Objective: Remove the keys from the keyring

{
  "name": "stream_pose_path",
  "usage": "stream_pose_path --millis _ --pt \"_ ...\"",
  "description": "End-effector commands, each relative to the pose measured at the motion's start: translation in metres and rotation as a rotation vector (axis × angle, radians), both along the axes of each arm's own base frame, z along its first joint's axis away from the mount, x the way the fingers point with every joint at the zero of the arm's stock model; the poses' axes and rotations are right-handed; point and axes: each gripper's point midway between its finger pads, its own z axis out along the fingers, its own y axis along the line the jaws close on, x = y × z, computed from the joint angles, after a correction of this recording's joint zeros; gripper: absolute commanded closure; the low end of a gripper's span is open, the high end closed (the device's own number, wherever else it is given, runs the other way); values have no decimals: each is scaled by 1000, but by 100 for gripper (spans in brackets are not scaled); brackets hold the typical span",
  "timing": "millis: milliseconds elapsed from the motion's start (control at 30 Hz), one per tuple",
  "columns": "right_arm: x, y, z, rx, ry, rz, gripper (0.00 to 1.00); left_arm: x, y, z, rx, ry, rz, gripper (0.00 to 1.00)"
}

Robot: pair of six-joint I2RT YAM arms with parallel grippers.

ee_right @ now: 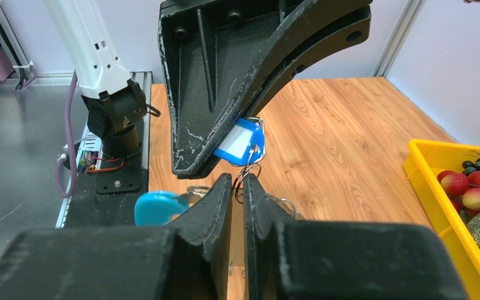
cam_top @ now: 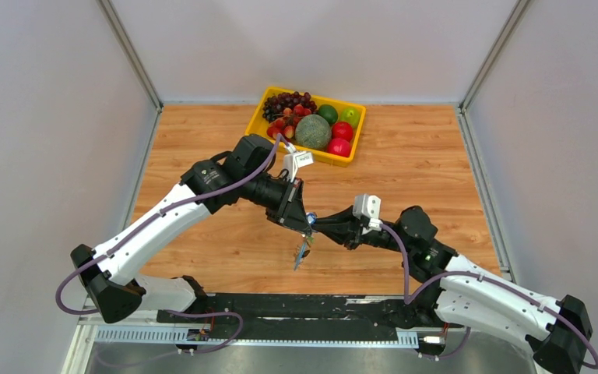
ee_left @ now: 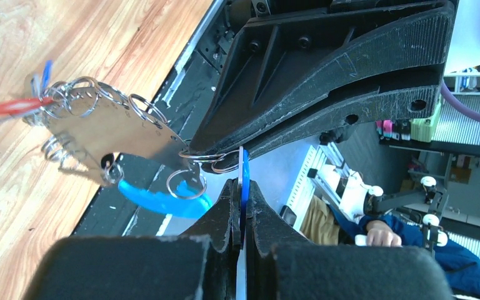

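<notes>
The keyring (cam_top: 303,253), a silvery plate strung with split rings, is hanging over the table (cam_top: 233,257) at centre. Just above it, the right gripper (ee_right: 238,181) is pinching one ring while the left gripper (ee_left: 242,187) is clamping a blue key (ee_left: 243,164) tag, and their fingers are hiding the join. At twelve o'clock, the yellow fruit tray (cam_top: 328,158) is sitting well apart.

Bright even overhead light, soft shadows, wrist foregrounds blurred.

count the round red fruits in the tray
2 round red fruits: one right of the melon at the tray's near edge, the other just behind it. Others may be hidden.
</notes>
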Motion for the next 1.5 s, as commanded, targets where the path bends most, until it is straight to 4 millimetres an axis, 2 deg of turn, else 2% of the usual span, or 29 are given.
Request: stream_pose_path --millis 0,67,233,333,567,633,800,933,1133,1233,1467 --pt "-5 -3 27 48 -44 10 92 0 -3 33 -92 -78 -4 100" --pt "-4 -6 24 46 -42 -3 99 2 -2 40 -102 -101 14 100" --pt "-5 -17 24 68 -55 -41 100 6 1 44 -101 -121 37 100" --pt "-6 -23 28 84 -65 -54 100 11 3 35 -81 -109 53 100" --pt "-7 -29 50 159 -110 -74 100 11 -7 -11 -33 4 13 100" --pt "-10 -28 52 175 -121 -55 100 10 -11 -19 -22 16 3 100" --pt "-12 -19 42 159 -110 -11 100 5 -21 -22 -37 17 -30 100" --pt "-6 -21 40 156 -86 -51 100 8 -21 -22 -28 -13 -20 100" --pt "19 -47 39 180 -55 -254 100 25 -8 -29 49 -87 59 100" --pt "25 -58 34 188 -42 -318 100 41 3 -36 100 -125 135 100" --pt "38 -71 19 182 0 -422 100 67 20 -36 152 -215 255 100"
